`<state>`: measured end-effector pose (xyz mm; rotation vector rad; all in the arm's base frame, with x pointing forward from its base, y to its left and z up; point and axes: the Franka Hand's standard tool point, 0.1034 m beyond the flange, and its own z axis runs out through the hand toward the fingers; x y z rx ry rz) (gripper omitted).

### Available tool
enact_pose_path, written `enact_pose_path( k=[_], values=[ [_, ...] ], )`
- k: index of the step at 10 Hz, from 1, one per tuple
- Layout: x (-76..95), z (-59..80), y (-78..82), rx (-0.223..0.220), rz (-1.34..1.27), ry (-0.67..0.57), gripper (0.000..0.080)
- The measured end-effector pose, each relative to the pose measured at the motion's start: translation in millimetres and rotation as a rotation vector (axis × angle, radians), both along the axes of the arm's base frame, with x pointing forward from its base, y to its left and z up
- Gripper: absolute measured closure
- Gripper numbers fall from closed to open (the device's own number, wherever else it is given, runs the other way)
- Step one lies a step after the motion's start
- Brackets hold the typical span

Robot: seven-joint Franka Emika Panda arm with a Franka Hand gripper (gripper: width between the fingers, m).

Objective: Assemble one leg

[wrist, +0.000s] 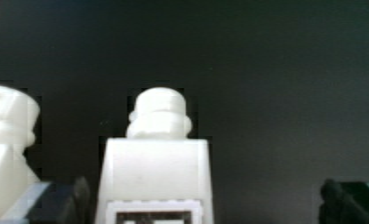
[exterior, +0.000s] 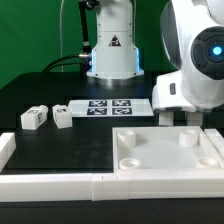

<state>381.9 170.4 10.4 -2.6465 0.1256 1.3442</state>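
Tool (wrist: 200,196) gapes around leg (wrist: 158,150), wrist view only.

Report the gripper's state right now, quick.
Gripper: open, straddling a leg with gaps on both sides, not clamped on it.

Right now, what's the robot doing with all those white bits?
The gripper sits just past the big white panel, with its fingers open around one small leg, not squeezing it yet. Another white piece, probably a leg too, is beside it. Two more legs wait near the marker board.
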Motion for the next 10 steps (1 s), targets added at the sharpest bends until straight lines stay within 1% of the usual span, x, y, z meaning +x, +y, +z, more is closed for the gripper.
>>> enact_pose_path(
  k=[1, 2, 3, 4, 5, 10],
  values=[
    [0.1, -0.5, -1.5, -0.001, -0.002, 0.001, 0.0150],
    [0.3, -0.6, -2.1, -0.002, -0.003, 0.001, 0.0253],
    [0.2, -0.6, -1.9, -0.002, -0.002, 0.001, 0.0389],
    [0.1, -0.6, -1.8, -0.002, -0.002, 0.001, 0.0389],
    [0.1, -0.6, -1.8, -0.002, -0.002, 0.001, 0.0512],
    [0.1, -0.6, -1.8, -0.002, -0.002, 0.001, 0.0512]
  ],
)
